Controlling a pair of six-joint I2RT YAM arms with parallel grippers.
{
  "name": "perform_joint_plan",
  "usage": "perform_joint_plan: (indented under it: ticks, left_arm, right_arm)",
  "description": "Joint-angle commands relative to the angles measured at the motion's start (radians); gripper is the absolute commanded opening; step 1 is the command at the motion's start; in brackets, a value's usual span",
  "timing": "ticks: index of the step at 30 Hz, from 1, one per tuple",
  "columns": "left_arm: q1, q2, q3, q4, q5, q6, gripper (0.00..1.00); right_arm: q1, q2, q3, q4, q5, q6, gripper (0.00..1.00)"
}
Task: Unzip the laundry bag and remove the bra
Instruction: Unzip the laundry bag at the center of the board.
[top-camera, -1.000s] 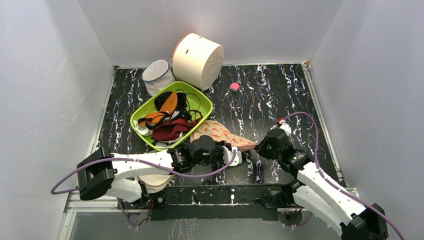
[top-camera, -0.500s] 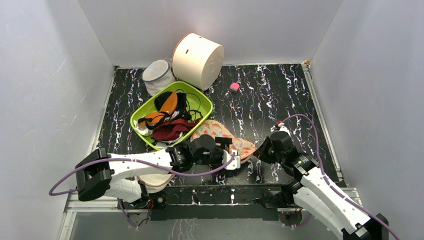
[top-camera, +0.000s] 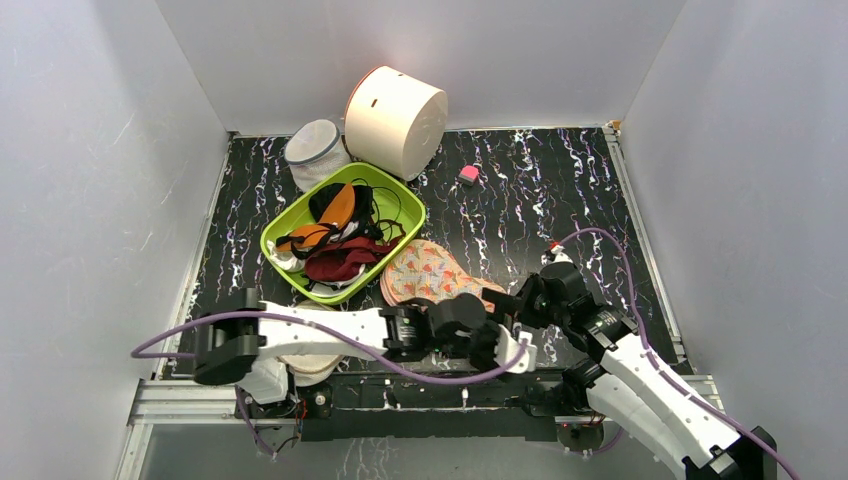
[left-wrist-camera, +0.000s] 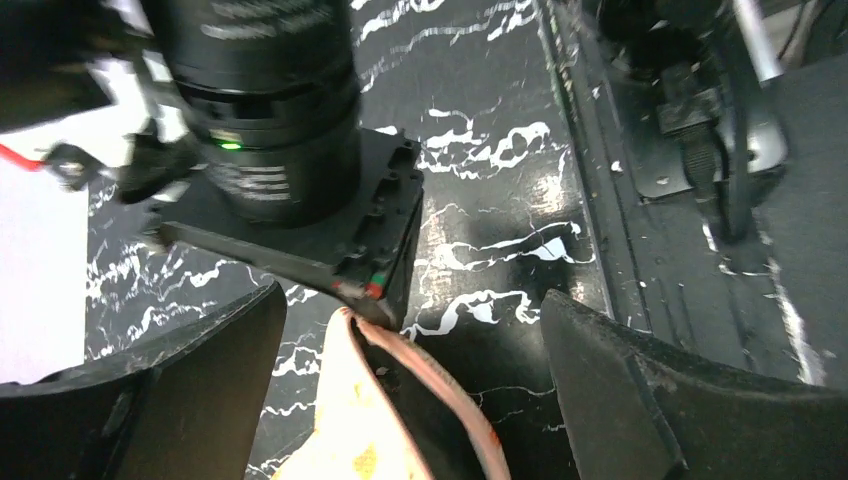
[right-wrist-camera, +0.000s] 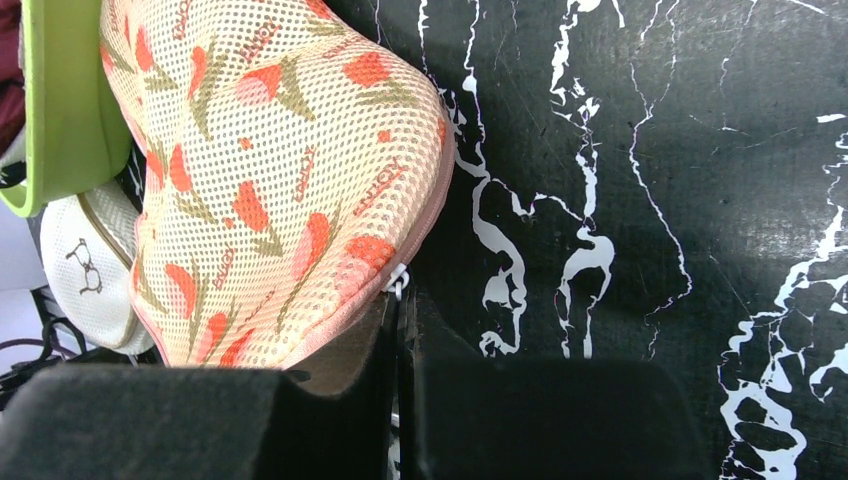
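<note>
We see a green basket (top-camera: 397, 188) holding tangled bras (top-camera: 340, 262), left of centre. The laundry bag (top-camera: 430, 275) lies just right of it. The right gripper (right-wrist-camera: 400, 335) pinches its zipper edge. The left gripper (left-wrist-camera: 410, 400) is spread wide, with the bag's rim between its fingers.

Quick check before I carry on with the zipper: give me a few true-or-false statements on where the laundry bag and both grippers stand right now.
1. The laundry bag lies on the table beside the green basket, not in it. True.
2. The left gripper is clamped shut. False: its fingers stand wide apart, with the bag's edge between them.
3. The right gripper is shut at the bag's zipper edge, right by the zipper pull. True.
4. The pink block sits inside the basket. False: it lies on the table near the cream drum.
</note>
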Motion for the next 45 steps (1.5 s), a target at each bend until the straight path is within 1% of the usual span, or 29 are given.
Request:
perform_joint_plan:
  ticks: [1,3,8,12,15,17,19,20,24,30,32,37,40,43,44,45]
  left_arm:
    - [-0.044,0.124,0.029,0.093,-0.271,0.015,0.98]
    - [-0.063,0.156,0.012,0.163,-0.359,0.045,0.98]
    - [-0.067,0.164,-0.054,0.286,-0.439,0.064,0.98]
    - [-0.067,0.146,-0.096,0.340,-0.443,0.053,0.97]
    - [-0.067,0.130,-0.124,0.380,-0.440,0.043,0.93]
    - [-0.064,0.136,-0.120,0.381,-0.448,0.043,0.88]
    - [-0.061,0.156,-0.104,0.370,-0.461,0.045,0.77]
    - [-0.056,0.165,-0.094,0.361,-0.461,0.046,0.74]
    - [-0.045,0.199,-0.069,0.355,-0.487,0.052,0.73]
    - [-0.028,0.207,-0.076,0.337,-0.527,0.008,0.74]
    - [-0.024,0.200,-0.086,0.326,-0.531,-0.010,0.71]
    - [-0.022,0.166,-0.124,0.326,-0.535,-0.059,0.49]
    - [-0.023,0.144,-0.132,0.310,-0.520,-0.074,0.38]
    - [-0.023,0.098,-0.149,0.285,-0.526,-0.078,0.21]
    - [-0.023,0.051,-0.160,0.290,-0.529,-0.090,0.07]
    - [-0.022,0.029,-0.176,0.310,-0.533,-0.089,0.03]
  right_arm:
    - [-0.002,0.002,0.052,0.064,-0.020,-0.039,0.00]
    - [-0.001,-0.001,0.054,0.064,-0.014,-0.046,0.00]
    - [-0.002,-0.014,0.053,0.065,-0.020,-0.052,0.00]
    - [-0.001,-0.027,0.049,0.067,-0.023,-0.053,0.00]
    - [-0.002,-0.029,0.051,0.063,-0.019,-0.056,0.00]
    - [-0.002,-0.027,0.056,0.061,-0.019,-0.058,0.00]
    - [-0.002,-0.025,0.060,0.062,-0.019,-0.057,0.00]
    - [-0.002,-0.027,0.061,0.063,-0.018,-0.057,0.00]
    - [-0.002,-0.030,0.067,0.060,-0.014,-0.064,0.00]
    - [-0.002,-0.039,0.072,0.058,-0.014,-0.068,0.00]
    - [-0.002,-0.038,0.072,0.062,-0.017,-0.067,0.00]
    - [-0.002,-0.032,0.080,0.064,-0.017,-0.070,0.00]
    - [-0.002,-0.034,0.073,0.063,-0.012,-0.069,0.00]
    - [-0.002,-0.027,0.076,0.061,-0.010,-0.073,0.00]
    - [-0.002,-0.023,0.071,0.054,-0.006,-0.078,0.00]
    - [-0.002,-0.021,0.065,0.061,-0.008,-0.078,0.00]
